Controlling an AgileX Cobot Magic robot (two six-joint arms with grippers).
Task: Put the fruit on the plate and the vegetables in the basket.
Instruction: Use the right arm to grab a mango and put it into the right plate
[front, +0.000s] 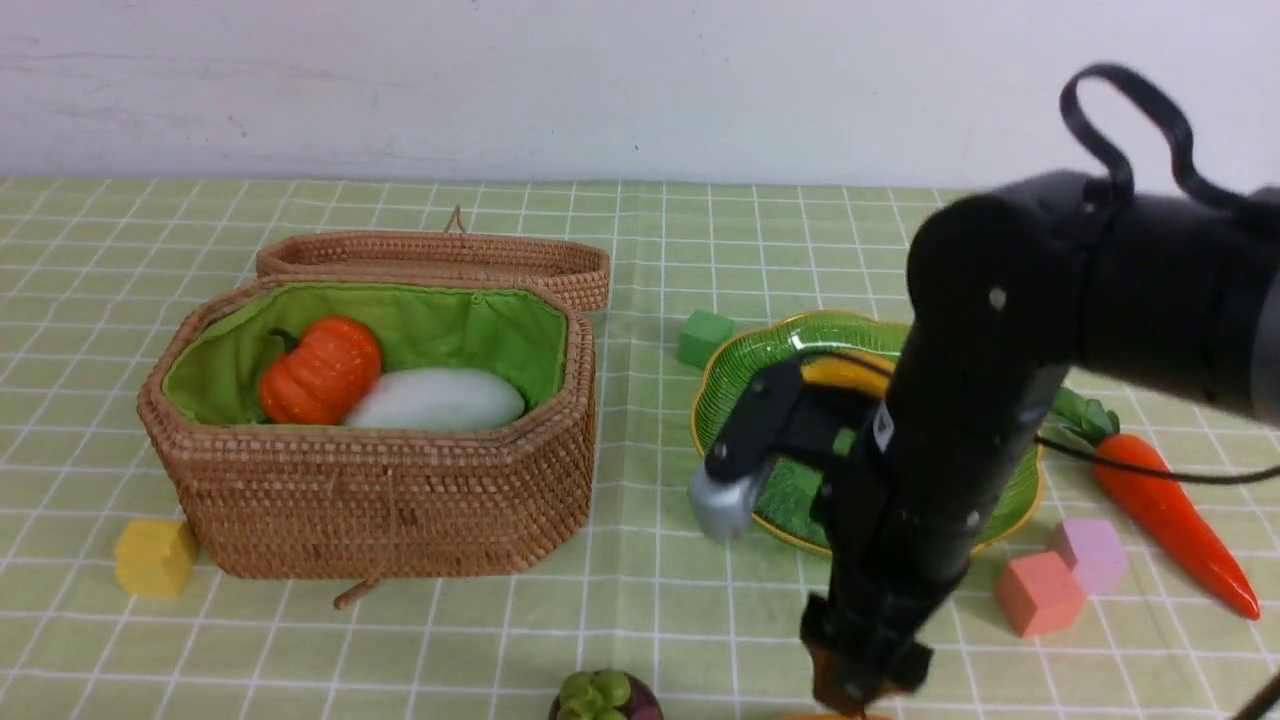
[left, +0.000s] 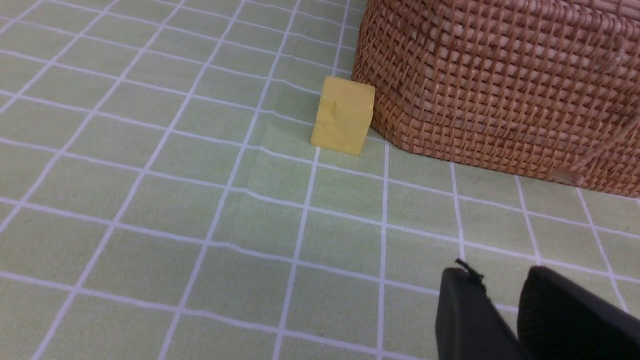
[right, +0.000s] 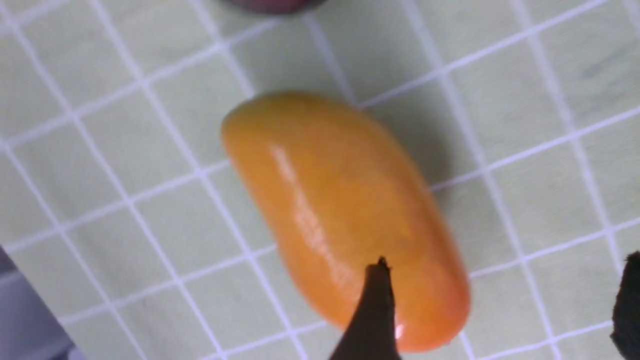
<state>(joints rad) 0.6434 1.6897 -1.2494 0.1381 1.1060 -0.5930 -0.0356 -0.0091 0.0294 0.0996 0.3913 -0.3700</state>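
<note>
An orange mango (right: 340, 215) lies on the checked cloth. My right gripper (right: 502, 265) hangs over one end of it, open wide: one fingertip (right: 377, 300) shows in front of the fruit, the other at the picture's edge. In the front view this gripper (front: 850, 700) is low at the near edge, beside the mangosteen (front: 600, 697). The basket (front: 400, 500) holds the pumpkin (front: 320, 370) and the white vegetable (front: 440, 400). A banana (front: 845, 372) lies on the green plate (front: 760, 360), partly behind my arm. The carrot (front: 1165, 510) lies right of the plate. My left gripper (left: 500, 275) is slightly open, empty, well short of the basket.
The basket's lid (front: 440, 260) lies open behind it. A yellow cube (front: 153, 556) stands at the basket's left corner, a green cube (front: 705, 338) between basket and plate. Pink (front: 1038, 594) and lilac (front: 1090, 553) cubes sit near the carrot. My right arm hides part of the plate.
</note>
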